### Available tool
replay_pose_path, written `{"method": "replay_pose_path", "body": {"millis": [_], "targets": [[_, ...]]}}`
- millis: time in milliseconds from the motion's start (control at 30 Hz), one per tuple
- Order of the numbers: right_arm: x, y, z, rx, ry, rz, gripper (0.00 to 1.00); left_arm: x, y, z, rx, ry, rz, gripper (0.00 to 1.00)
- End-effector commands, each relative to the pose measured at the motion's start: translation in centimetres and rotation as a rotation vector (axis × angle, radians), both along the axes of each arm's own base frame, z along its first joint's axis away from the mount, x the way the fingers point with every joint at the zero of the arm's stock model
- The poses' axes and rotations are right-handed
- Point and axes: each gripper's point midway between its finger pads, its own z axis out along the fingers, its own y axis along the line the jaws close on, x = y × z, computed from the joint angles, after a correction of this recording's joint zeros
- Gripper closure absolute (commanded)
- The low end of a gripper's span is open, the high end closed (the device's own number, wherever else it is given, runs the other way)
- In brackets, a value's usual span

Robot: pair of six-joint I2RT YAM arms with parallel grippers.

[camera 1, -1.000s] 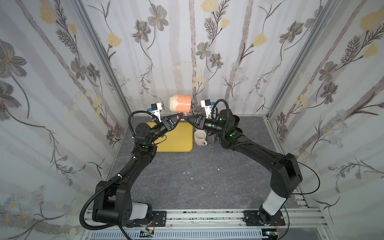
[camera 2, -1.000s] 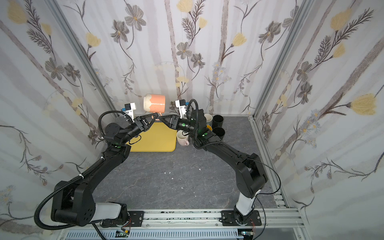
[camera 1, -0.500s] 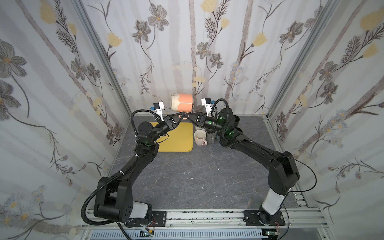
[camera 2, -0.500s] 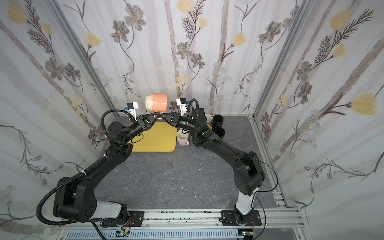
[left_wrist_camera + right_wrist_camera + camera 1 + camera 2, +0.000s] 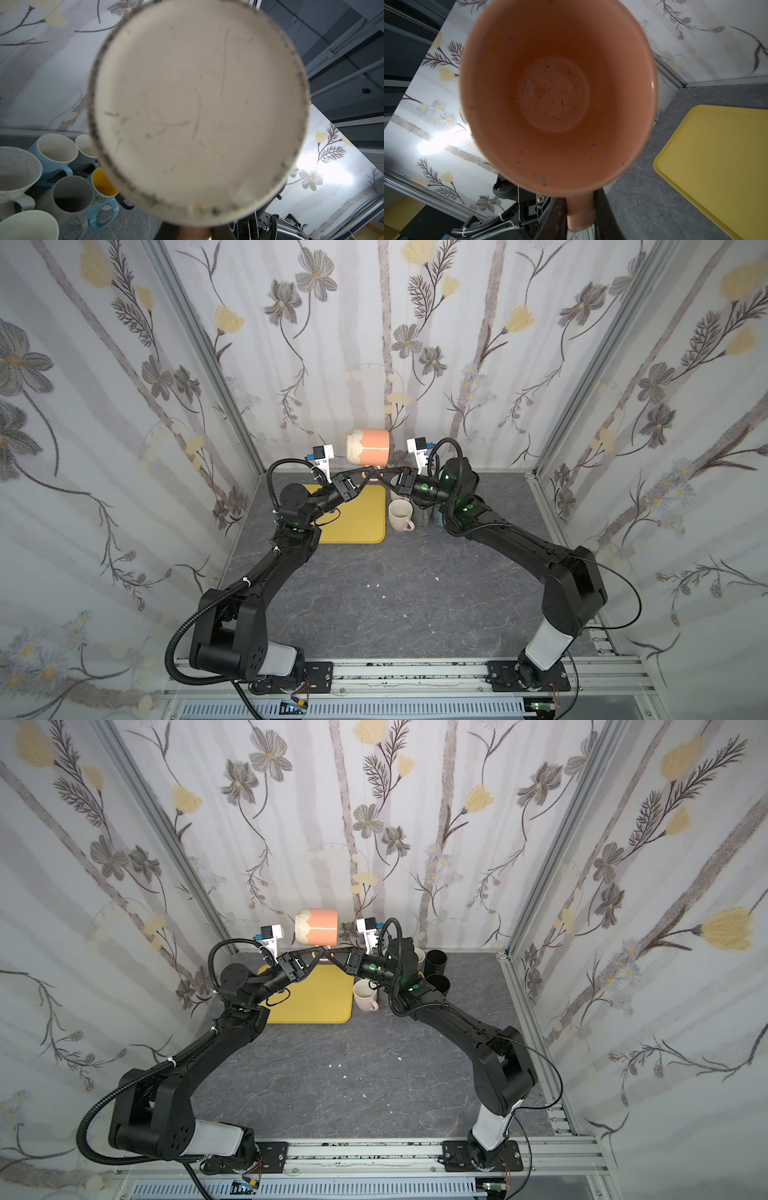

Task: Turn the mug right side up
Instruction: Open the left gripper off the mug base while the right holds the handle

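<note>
Yellow tray (image 5: 353, 514) flat on grey stone-look tabletop (image 5: 374, 605), near back wall. Pink mug (image 5: 401, 515) upright just beside tray's right edge. Further right of tray: cluster of upright mugs, incl. two black cups (image 5: 436, 959), grey mug (image 5: 70, 193), blue butterfly mug (image 5: 104, 187) with yellow inside. Floral wallpaper (image 5: 415, 344) behind tray.

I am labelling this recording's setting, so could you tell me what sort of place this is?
Probably a lab test booth dressed as a kitchen corner: flowered wallpaper panels in metal framing, two robot arms bolted to a rail, a stone-look table with mugs and a yellow tray.
</note>
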Motion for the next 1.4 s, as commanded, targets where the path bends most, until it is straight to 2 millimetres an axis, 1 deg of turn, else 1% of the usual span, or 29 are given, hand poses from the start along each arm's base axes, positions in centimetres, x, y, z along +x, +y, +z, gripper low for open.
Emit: {"method": "replay_pose_path", "body": {"millis": [0, 100, 233, 400, 433, 467, 600, 633, 767, 833, 867, 900, 967, 1067, 1133, 1167, 1200, 1233, 1300, 1333, 1367], "targets": [[0.1, -0.9, 1.6, -0.017, -0.133, -0.074, 1.0, -1.0, -0.7, 0.4, 0.03, -0.032, -0.057, 0.8], [0.5, -1.3, 1.2, -0.053, -0.145, -0.116, 1.0, -0.9, -0.7, 0.3, 0.045, -0.026, -0.049, 0.78], [0.7, -1.9, 1.2, -0.051, -0.151, -0.15, 1.0, -0.7, -0.6, 0.1, 0.062, -0.018, -0.033, 0.69], [1.0, -2.4, 1.5, -0.039, -0.156, -0.186, 1.0, -0.6, -0.5, 0.1, 0.064, -0.016, -0.029, 0.69], [1.0, -2.6, 1.6, -0.034, -0.156, -0.195, 1.0, -0.6, -0.5, 0.0, 0.065, -0.012, -0.03, 0.71], [1.2, -2.5, 1.5, -0.033, -0.154, -0.197, 1.0, -0.5, -0.5, 0.1, 0.063, -0.012, -0.03, 0.75], [1.3, -2.4, 1.0, -0.033, -0.13, -0.188, 1.0, -0.6, -0.6, 0.2, 0.066, -0.014, -0.039, 0.98], [1.3, -2.4, 0.7, -0.032, -0.12, -0.187, 1.0, -0.5, -0.6, 0.1, 0.068, -0.012, -0.04, 1.0], [0.8, -2.1, 0.8, -0.015, -0.097, -0.149, 0.99, -0.3, -1.0, 0.0, 0.073, -0.012, -0.057, 1.0], [0.5, -1.9, 0.8, -0.004, -0.079, -0.122, 0.83, -0.3, -1.0, 0.1, 0.07, -0.021, -0.068, 1.0], [0.4, -1.9, 0.8, 0.002, -0.065, -0.113, 0.77, -0.3, -1.0, 0.1, 0.066, -0.019, -0.066, 1.0], [0.4, -1.8, 0.9, 0.011, -0.054, -0.1, 0.74, -0.2, -1.0, 0.3, 0.059, -0.015, -0.065, 1.0], [0.4, -1.6, 1.5, 0.019, -0.057, -0.067, 0.74, -0.3, -1.3, 0.6, 0.058, -0.014, -0.09, 1.0], [0.2, -1.0, 2.6, 0.026, -0.075, -0.016, 0.69, -0.8, -1.5, 1.0, 0.071, -0.019, -0.12, 1.0], [0.2, -0.8, 2.9, 0.042, -0.082, -0.003, 0.71, -1.0, -1.3, 1.0, 0.08, -0.025, -0.109, 1.0], [0.3, -0.8, 2.7, 0.043, -0.079, -0.001, 0.77, -1.1, -1.3, 1.1, 0.082, -0.028, -0.107, 1.0], [0.4, -0.8, 2.5, 0.041, -0.075, -0.003, 0.86, -1.1, -1.3, 1.0, 0.084, -0.028, -0.104, 1.0], [0.7, -0.7, 2.3, 0.041, -0.069, -0.007, 0.9, -1.2, -1.3, 1.1, 0.085, -0.031, -0.105, 1.0], [0.5, -0.5, 2.0, 0.056, -0.052, 0.013, 0.92, -1.4, -1.3, 1.1, 0.088, -0.03, -0.114, 1.0], [0.3, -0.3, 2.0, 0.067, -0.044, 0.031, 0.92, -1.5, -1.4, 1.1, 0.091, -0.031, -0.117, 1.0], [0.2, -0.3, 1.9, 0.075, -0.035, 0.04, 0.89, -1.5, -1.4, 1.1, 0.093, -0.031, -0.12, 1.0]]}}
